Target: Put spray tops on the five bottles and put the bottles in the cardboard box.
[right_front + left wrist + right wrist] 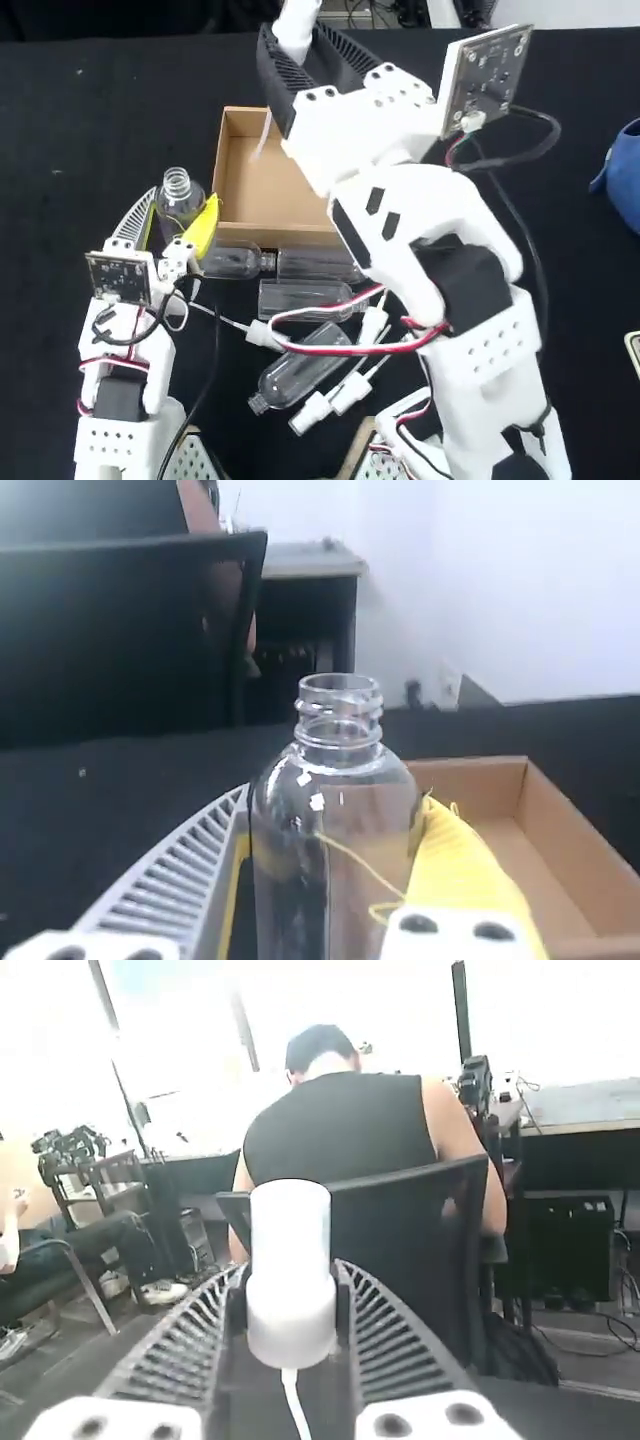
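The cardboard box [262, 180] sits open on the black table [90, 120], and I tell every place from it. My right gripper [308, 45] is up above the far end of the box. Its dark fingers are closed tight around a white spray top [290, 1260], and the top's thin tube hangs down toward the box. My left gripper [180, 203] is just beside the box, at the near corner on the left arm's side. Its grey and yellow fingers hug a clear bottle [338, 750] that stands up straight, with its neck open. Four more bottles lie on their sides by the near wall of the box: two [235, 262] [315, 265] right next to it, one [305, 298] behind those, and one [300, 375] farther off. A few loose spray tops [350, 385] lie around that last bottle, away from the box.
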Controlling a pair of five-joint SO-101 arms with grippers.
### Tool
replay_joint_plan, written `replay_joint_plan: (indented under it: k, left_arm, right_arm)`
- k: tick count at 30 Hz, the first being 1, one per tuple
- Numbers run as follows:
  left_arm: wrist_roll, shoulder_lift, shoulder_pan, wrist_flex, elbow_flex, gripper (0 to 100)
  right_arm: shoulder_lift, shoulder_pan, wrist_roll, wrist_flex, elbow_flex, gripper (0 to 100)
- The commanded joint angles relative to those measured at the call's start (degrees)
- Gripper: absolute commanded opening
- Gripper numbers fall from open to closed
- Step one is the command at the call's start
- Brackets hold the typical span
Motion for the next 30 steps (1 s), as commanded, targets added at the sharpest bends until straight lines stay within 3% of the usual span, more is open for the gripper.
replay_joint_plan:
  k: [1,6,11,17,30]
  left_arm:
    - [0.8,-0.5,5.0,-2.5,-0.5,3]
    - [0.4,-0.5,12.7,-2.5,1.5,3]
    - [0.4,-0.5,13.0,-2.5,1.5,3]
    - [0.4,-0.5,13.0,-2.5,1.3,3]
    - [0.4,-0.5,13.0,-2.5,1.0,3]
  right_arm:
    - [-1.7,-1.4,-0.4,-5.5,2.0,1.1]
    - [-1.8,-6.7,0.0,-6.4,3.5,1.1]
    - [-1.8,-7.2,0.3,-6.3,3.6,1.1]
    - [-1.7,-7.6,10.3,-3.3,3.6,1.1]
    - [-1.7,-11.3,9.9,-5.2,9.9,1.1]
